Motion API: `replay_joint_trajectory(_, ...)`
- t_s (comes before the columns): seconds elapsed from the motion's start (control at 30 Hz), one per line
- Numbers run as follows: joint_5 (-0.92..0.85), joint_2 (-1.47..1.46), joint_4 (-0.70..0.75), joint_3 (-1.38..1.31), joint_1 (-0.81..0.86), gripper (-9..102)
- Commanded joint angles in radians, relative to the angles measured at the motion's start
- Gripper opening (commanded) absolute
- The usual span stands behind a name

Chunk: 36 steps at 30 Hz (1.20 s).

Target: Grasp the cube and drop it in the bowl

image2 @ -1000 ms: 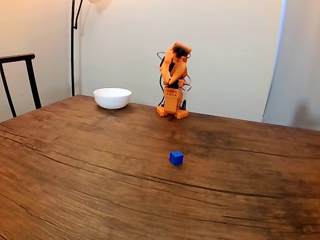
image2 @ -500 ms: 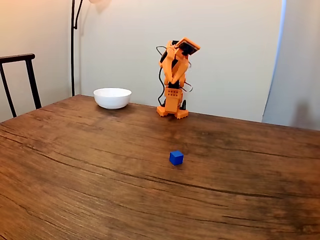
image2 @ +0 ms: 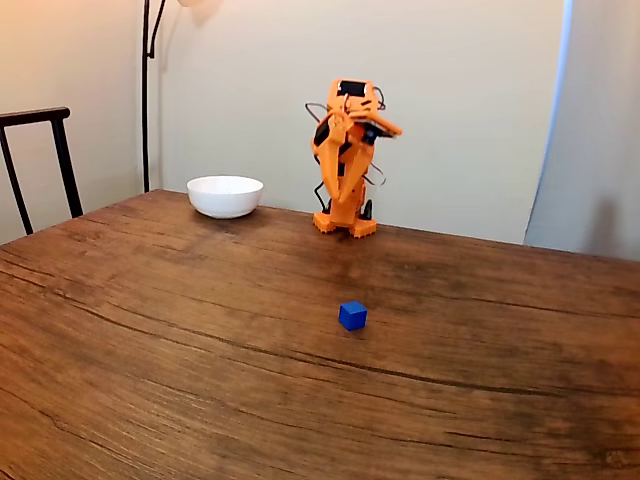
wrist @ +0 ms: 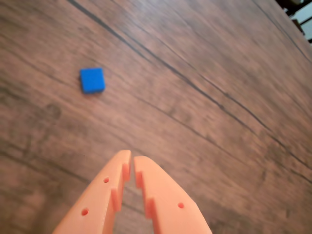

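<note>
Cube (image2: 352, 316) sits flat on the bare wood table (image2: 150, 340), mid-table, a bit toward the right edge in the fixed view, well clear of every edge. Nothing touching it. In the wrist view it lies upper left (wrist: 92, 80), with the gripper (wrist: 132, 163) pointing at bare wood below and right of it; jaws nearly closed, thin slit between tips, holding nothing. Arm (image2: 347, 160) stands folded up at the far edge of the table, gripper raised well above the surface. Bowl (image2: 225, 196) near the far edge, left of the arm base, well apart from cube. Step: reach toward cube, grasp not begun. Next move likely needs jaws opened, gripper swung over the cube and lowered to straddle it.
</note>
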Motion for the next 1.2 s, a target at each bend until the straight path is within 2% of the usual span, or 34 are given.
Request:
replay_joint_trajectory(0.0, -0.009, -0.052, -0.103, -0.041, -0.005, 0)
replay_joint_trajectory(0.13, -0.012, -0.129, -0.175, -0.037, -0.012, 6)
replay_joint_trajectory(0.27, -0.095, -0.202, -0.201, -0.034, -0.014, 15)
replay_joint_trajectory(0.37, -0.129, -0.264, -0.229, -0.026, -0.014, 16)
replay_joint_trajectory(0.67, -0.16, -0.337, -0.525, 0.097, -0.069, 17)
replay_joint_trajectory(0.93, -0.258, -0.339, -0.796, 0.298, -0.095, 28)
replay_joint_trajectory(1.03, -0.27, -0.341, -0.857, 0.334, -0.103, 30)
replay_joint_trajectory(1.17, -0.27, -0.341, -0.865, 0.337, -0.104, 32)
